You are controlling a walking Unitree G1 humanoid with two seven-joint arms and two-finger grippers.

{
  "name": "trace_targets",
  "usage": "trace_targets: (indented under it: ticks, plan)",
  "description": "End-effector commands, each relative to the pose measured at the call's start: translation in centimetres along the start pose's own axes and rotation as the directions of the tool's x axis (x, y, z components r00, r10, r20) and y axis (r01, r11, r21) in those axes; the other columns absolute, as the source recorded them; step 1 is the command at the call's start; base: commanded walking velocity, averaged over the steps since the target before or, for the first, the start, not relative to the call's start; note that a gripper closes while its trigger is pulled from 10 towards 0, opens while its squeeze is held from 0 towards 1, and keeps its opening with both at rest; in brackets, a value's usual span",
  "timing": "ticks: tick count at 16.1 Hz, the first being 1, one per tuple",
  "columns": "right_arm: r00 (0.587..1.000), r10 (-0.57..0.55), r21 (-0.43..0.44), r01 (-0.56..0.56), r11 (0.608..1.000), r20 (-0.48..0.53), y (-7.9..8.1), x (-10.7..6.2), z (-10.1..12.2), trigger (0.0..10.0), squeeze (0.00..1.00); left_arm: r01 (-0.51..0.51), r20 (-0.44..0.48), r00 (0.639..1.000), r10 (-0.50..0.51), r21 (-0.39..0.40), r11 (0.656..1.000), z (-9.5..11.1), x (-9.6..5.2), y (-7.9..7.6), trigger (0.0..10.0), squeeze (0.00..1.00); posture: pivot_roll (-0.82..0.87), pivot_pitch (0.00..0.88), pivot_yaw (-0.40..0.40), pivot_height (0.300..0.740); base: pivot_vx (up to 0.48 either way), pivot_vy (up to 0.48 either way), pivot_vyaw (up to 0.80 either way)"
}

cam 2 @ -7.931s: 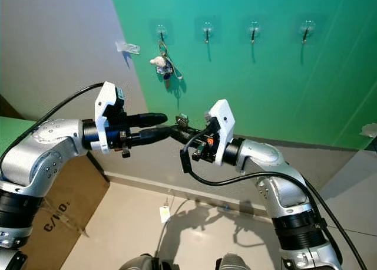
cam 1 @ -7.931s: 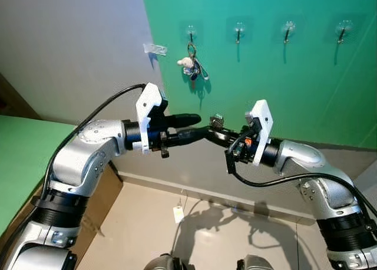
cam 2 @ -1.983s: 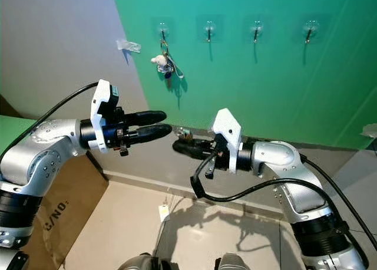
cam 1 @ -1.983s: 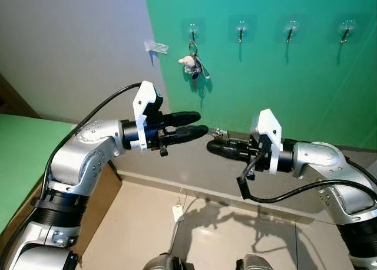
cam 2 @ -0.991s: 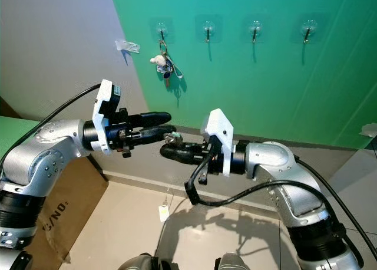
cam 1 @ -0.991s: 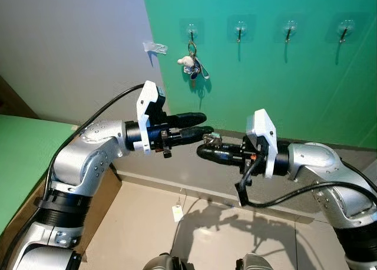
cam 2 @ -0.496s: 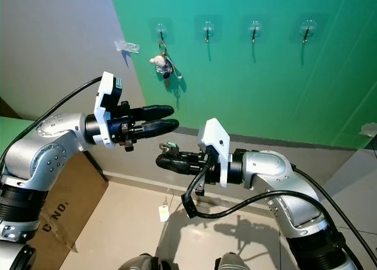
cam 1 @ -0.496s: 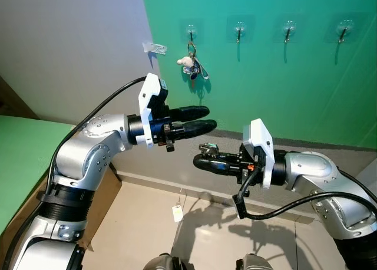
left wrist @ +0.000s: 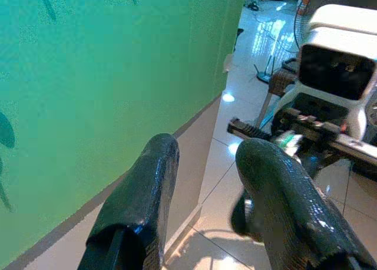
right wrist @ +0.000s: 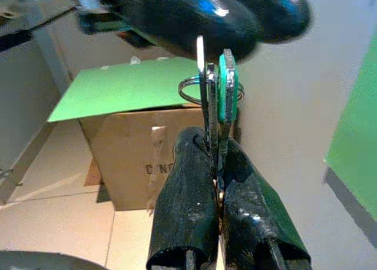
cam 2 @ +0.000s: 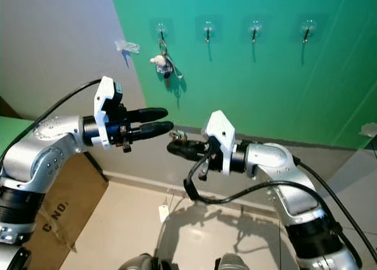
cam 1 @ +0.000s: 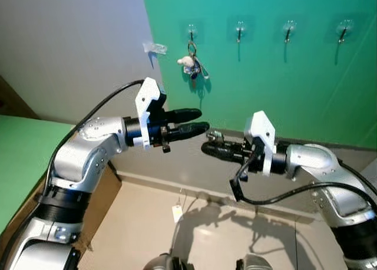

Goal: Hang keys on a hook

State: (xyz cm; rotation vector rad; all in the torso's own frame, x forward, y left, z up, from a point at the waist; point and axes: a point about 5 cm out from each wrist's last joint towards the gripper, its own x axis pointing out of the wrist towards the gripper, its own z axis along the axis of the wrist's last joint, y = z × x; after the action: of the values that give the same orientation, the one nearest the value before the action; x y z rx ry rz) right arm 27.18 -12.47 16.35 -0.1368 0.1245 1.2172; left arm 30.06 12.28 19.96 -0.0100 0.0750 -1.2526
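My right gripper (cam 1: 211, 149) is shut on a small set of keys (right wrist: 219, 99) with a green tag and a metal ring, which stand up from its fingertips. My left gripper (cam 1: 199, 120) is open, its fingertips just left of and slightly above the keys (cam 1: 215, 135), apart from them. In the left wrist view the right gripper and the green tag (left wrist: 288, 139) are behind and to the right of its right finger. Several clear hooks (cam 1: 238, 29) sit in a row on the green wall. The leftmost hook (cam 1: 191, 30) carries another key bunch with a white charm (cam 1: 189, 62).
A cardboard box (cam 2: 53, 214) stands at the lower left under a green surface (cam 1: 17, 155). A piece of clear tape (cam 1: 154, 47) is stuck at the edge of the grey wall. A white tag (cam 1: 178, 213) lies on the tiled floor below the arms.
My right gripper has risen with the keys and come closer to the left fingertips. The left gripper has dropped slightly and drawn back a little, still open.
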Motion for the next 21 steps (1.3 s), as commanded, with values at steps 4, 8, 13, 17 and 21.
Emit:
trace_targets:
  ticks: [4, 8, 13, 17, 21]
  plan:
    - [0.999, -0.050, -0.025, 0.051, 0.998, 0.017, -0.9, -0.1, 0.2, 0.0, 0.00, -0.007, -0.011, 1.000, 0.007, 0.016, 1.000, 0.3, -1.0, -0.2, 10.0, 0.00, -0.25, 0.052, 0.134, 0.717, 0.000, 0.000, 0.00]
    - [0.997, -0.081, -0.028, 0.081, 0.996, 0.020, -1.4, -0.2, 0.0, 0.0, 0.00, -0.018, -0.010, 1.000, 0.018, 0.018, 1.000, 0.5, -1.3, 0.0, 10.0, 0.00, -0.25, 0.053, 0.135, 0.717, 0.000, 0.000, 0.00]
    - [0.993, -0.101, 0.003, 0.101, 0.995, 0.061, -1.6, 0.0, 0.8, 0.0, 0.00, 0.036, -0.007, 0.999, -0.036, -0.001, 0.999, 0.2, -0.4, -1.0, 10.0, 0.00, -0.26, 0.056, 0.133, 0.717, 0.000, 0.000, 0.00]
    - [0.990, -0.086, 0.023, 0.084, 0.996, 0.108, -1.4, 0.2, 1.9, 0.0, 0.00, 0.046, -0.014, 0.999, -0.046, -0.010, 0.999, 0.0, -0.1, -1.1, 10.0, 0.00, -0.26, 0.059, 0.133, 0.717, 0.000, 0.000, 0.00]
    - [0.991, -0.048, 0.028, 0.044, 0.999, 0.126, -0.5, 0.4, 2.4, 0.0, 0.00, 0.039, -0.014, 0.999, -0.039, -0.005, 0.999, 0.1, 0.1, -0.9, 10.0, 0.00, -0.26, 0.055, 0.135, 0.717, 0.000, 0.000, 0.00]
